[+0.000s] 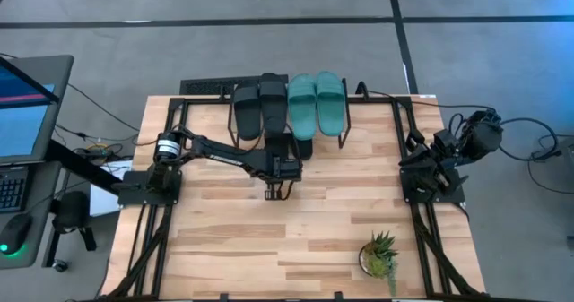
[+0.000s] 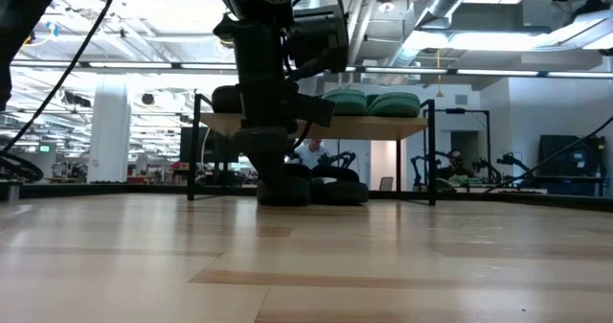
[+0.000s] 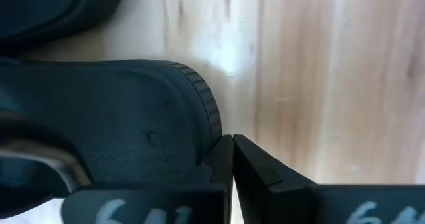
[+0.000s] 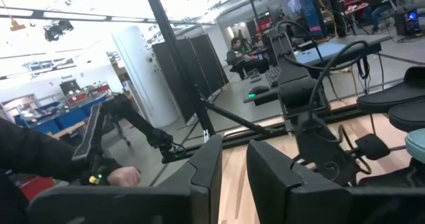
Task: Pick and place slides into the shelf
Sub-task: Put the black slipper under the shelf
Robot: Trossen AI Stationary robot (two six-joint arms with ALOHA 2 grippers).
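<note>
The shelf stands at the table's far middle. Two black slides and two teal slides lie side by side on its top board. Under its front edge, on the table, lies a dark slide, with part of another beyond it. My left gripper is shut, points steeply down and stands right beside that slide's rounded end. My right gripper is folded back at the table's right edge, level and open, with nothing between its fingers. My left gripper lies with the outer side of one shut finger against the ribbed rim of the dark slide's rounded end. The fingers come from above, slanting steeply down. The slide lies flat on the table, nothing is pinched between the fingers.
A small potted plant stands near the table's front right. The near half of the wooden tabletop is otherwise bare. A monitor and keyboard sit off the table's left side. A person's hand shows in the room beyond.
</note>
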